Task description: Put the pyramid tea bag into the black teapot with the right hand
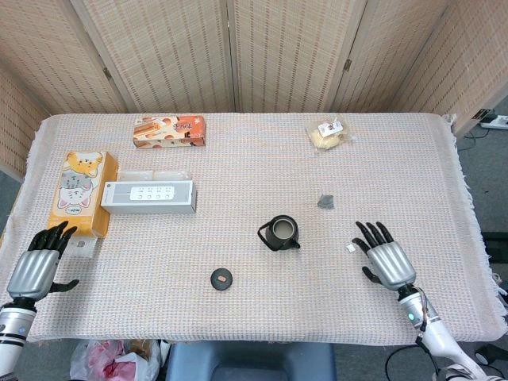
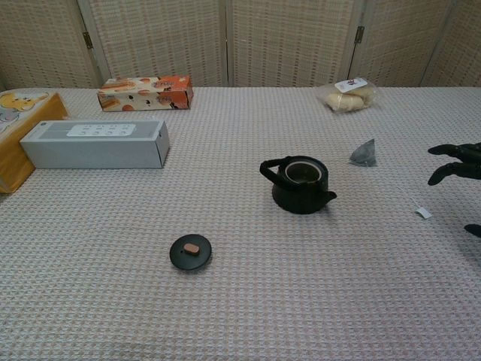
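Note:
The black teapot [image 1: 279, 233] [image 2: 301, 184] stands open near the table's middle, its lid [image 1: 221, 279] [image 2: 190, 252] lying to its front left. The grey pyramid tea bag [image 1: 325, 201] [image 2: 364, 153] sits behind and right of the pot, and its white tag [image 1: 350, 248] [image 2: 424, 213] lies apart from it toward the front. My right hand [image 1: 386, 259] [image 2: 460, 167] hovers open just right of the tag, fingers spread, holding nothing. My left hand [image 1: 36, 266] rests open at the table's front left edge.
A grey-white long box [image 1: 148, 196] and a yellow cat-printed box [image 1: 77, 190] lie at the left. An orange snack box [image 1: 169, 131] sits at the back, a bagged bun [image 1: 328, 133] at the back right. The woven cloth [image 1: 238, 317] covers the table.

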### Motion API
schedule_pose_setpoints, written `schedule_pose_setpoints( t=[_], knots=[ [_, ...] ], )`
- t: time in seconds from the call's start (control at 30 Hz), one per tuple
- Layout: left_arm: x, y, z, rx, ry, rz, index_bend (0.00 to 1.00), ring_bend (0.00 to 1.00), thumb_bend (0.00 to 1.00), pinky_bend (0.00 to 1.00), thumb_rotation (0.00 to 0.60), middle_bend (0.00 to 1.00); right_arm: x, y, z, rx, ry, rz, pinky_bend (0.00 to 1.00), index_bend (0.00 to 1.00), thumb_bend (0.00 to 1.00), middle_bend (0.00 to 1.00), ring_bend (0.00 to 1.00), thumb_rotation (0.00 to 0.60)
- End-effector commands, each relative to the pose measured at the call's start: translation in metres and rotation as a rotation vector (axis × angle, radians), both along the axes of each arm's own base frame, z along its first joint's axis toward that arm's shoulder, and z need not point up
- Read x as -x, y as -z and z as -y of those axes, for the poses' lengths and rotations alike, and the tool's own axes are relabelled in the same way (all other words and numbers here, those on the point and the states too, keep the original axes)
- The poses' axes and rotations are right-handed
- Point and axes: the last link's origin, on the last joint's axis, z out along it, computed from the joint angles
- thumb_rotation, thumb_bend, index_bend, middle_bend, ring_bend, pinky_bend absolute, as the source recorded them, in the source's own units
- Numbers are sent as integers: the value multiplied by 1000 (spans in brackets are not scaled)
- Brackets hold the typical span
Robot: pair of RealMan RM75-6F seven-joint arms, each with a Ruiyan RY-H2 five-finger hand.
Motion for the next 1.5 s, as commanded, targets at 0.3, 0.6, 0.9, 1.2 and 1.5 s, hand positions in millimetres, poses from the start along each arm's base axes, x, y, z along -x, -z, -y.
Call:
schedule_pose_setpoints(
  t=[0.3,0.6,0.9,1.2,1.5],
  knots=[
    [0,2,-2,10,-1,-5,0,0,141,103,600,0,7,10,10,5,6,11,0,367,288,0,0,600],
    [2,2,-6,14,-11,-7,0,0,140,103,600,0,13,22,25,7,8,12,0,416,299,0,0,600],
    [5,3,-11,19,-33,-2,0,0,140,103,600,0,15,33,33,-1,2,48,0,491,353,17,0,600],
    [7,4,-16,26,-46,-6,0,0,140,103,600,0,17,35,41,-2,-13,18,0,490,347,17,0,600],
    [8,5,-18,28,-51,-20,0,0,140,103,600,0,17,31,43,-12,-28,14,0,408,322,0,0,600]
  ],
)
